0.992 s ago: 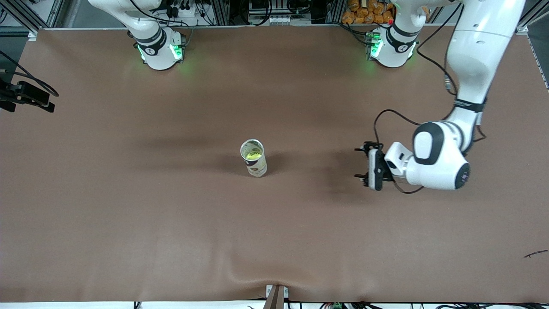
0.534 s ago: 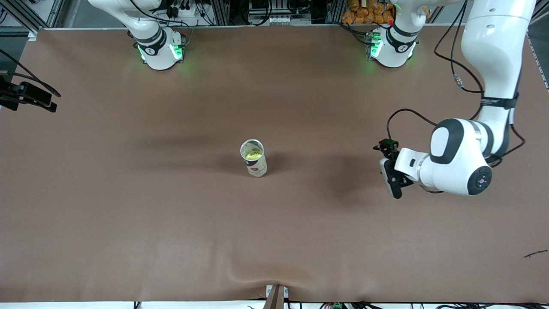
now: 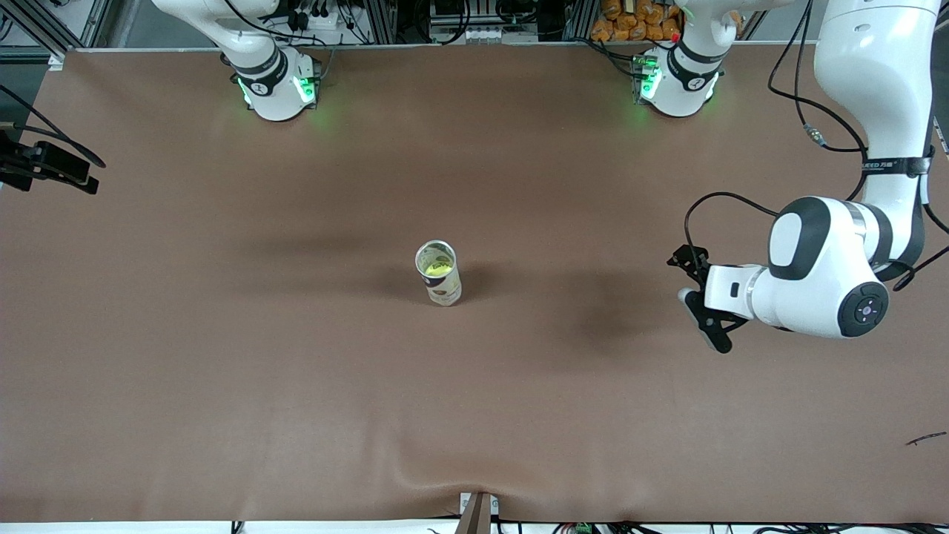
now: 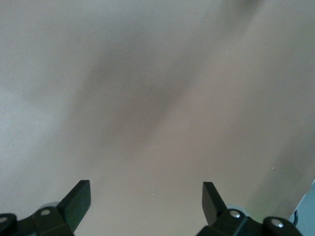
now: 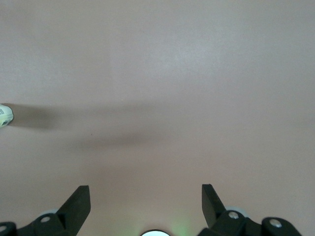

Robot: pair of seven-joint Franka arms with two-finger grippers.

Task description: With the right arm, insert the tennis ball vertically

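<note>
While the ball (image 3: 438,270) sits in the upright can (image 3: 439,283) — mid-table — left gripper (image 3: 695,300) and right gripper (image 5: 145,206) gape wide (both empty).

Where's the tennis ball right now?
In the front view the tennis ball sits inside the upright can near the middle of the table, with neither gripper over it.

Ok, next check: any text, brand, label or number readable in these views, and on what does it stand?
None can be read for certain.
Left arm, black band near its wrist: white lettering, too small to read.
Can holding the tennis ball: printed label, too blurred to read.
Both wrist views: no text.
</note>
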